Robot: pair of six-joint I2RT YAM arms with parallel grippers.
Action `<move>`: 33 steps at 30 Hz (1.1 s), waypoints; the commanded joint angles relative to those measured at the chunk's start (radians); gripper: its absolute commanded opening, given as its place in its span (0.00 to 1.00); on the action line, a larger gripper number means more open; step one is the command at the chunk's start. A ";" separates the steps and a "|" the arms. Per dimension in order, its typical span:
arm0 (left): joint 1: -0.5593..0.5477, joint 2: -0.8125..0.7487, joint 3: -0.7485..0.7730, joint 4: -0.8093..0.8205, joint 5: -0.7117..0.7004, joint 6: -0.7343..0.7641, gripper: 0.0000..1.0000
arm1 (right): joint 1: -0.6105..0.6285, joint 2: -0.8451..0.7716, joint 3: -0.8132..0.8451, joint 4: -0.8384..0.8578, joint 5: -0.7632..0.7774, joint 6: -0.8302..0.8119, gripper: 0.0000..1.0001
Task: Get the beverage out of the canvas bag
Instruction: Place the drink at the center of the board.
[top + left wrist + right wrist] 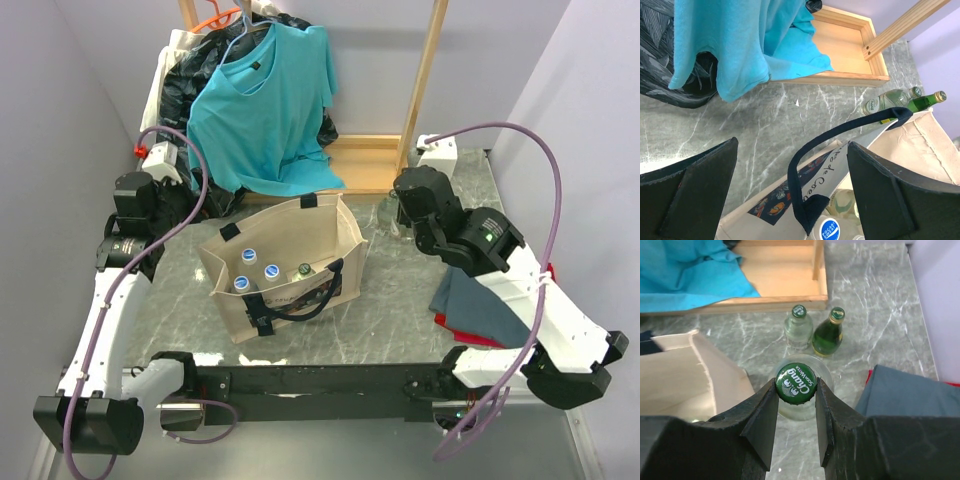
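The beige canvas bag (pixel 300 235) stands open mid-table with black strap handles. Inside it are blue-and-white capped bottles (pixel 271 272) and one green-capped bottle (pixel 304 268). To the right of the bag, my right gripper (pixel 796 385) is shut on the green cap of a clear glass soda water bottle (pixel 802 412), a beverage held upright over the marble. Two more bottles, one clear (pixel 798 327) and one green (pixel 828 332), stand just beyond it. My left gripper (pixel 792 145) is open above the bag's left end. A black handle strap (pixel 797 170) loops clear of its fingers, ungripped.
A teal T-shirt (pixel 265 100) hangs on a wooden rack whose base tray (pixel 365 165) lies behind the bag. A black plastic bag (pixel 195 70) sits at the back left. Grey cloth (pixel 480 305) over red cloth lies at the right.
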 commanded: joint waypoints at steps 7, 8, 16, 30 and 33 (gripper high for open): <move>0.003 -0.036 -0.026 0.058 0.028 0.020 0.96 | -0.113 -0.056 -0.152 0.273 -0.099 0.002 0.00; 0.003 -0.034 -0.026 0.058 0.026 0.020 0.96 | -0.124 -0.056 -0.166 0.300 -0.105 -0.003 0.00; 0.003 -0.044 -0.043 0.058 0.022 0.015 0.96 | -0.173 -0.033 -0.278 0.414 -0.157 -0.023 0.00; 0.003 -0.057 -0.061 0.066 0.013 0.005 0.96 | -0.239 0.051 -0.356 0.561 -0.256 -0.036 0.00; 0.003 -0.054 -0.066 0.068 0.014 0.003 0.96 | -0.244 0.073 -0.367 0.580 -0.263 -0.030 0.00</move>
